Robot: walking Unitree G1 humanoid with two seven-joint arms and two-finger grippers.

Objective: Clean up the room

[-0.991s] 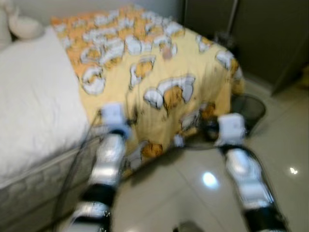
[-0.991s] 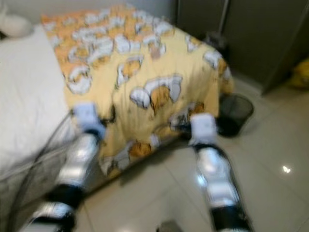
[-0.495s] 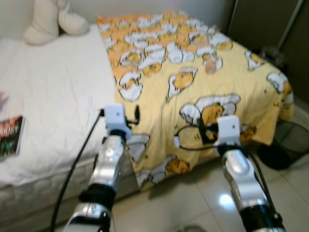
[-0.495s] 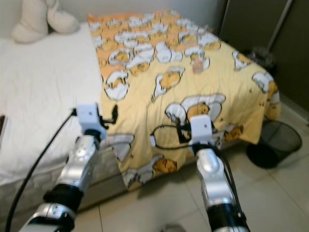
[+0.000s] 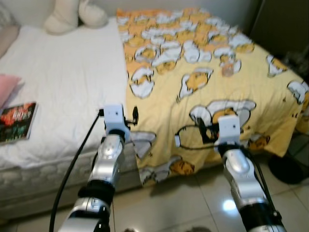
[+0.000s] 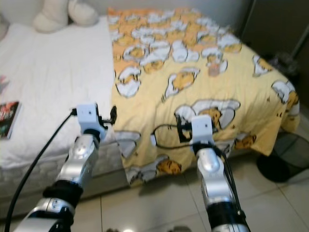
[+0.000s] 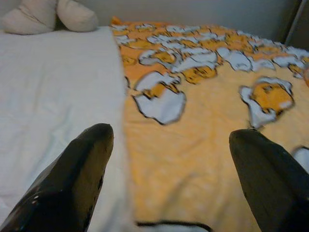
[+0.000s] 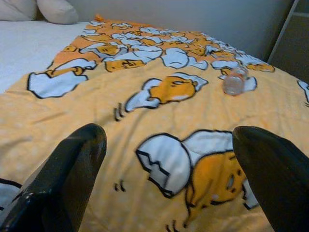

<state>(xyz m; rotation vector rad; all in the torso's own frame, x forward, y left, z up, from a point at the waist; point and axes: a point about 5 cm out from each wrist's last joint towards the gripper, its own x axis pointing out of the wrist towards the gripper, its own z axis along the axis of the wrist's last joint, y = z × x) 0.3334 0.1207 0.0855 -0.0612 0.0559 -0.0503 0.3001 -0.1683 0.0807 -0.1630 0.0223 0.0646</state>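
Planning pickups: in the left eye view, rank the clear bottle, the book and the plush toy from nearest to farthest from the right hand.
1. Clear bottle, on the yellow blanket beyond the right hand.
2. Book, far left on the white sheet.
3. Plush toy, at the bed's head.

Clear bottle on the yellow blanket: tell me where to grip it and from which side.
The clear bottle looks small and seems to lie on its side on the yellow blanket, far side of the bed. Probably best: right gripper, already open and facing it, comes from above, pinching across its middle, fingers astride its narrow width.
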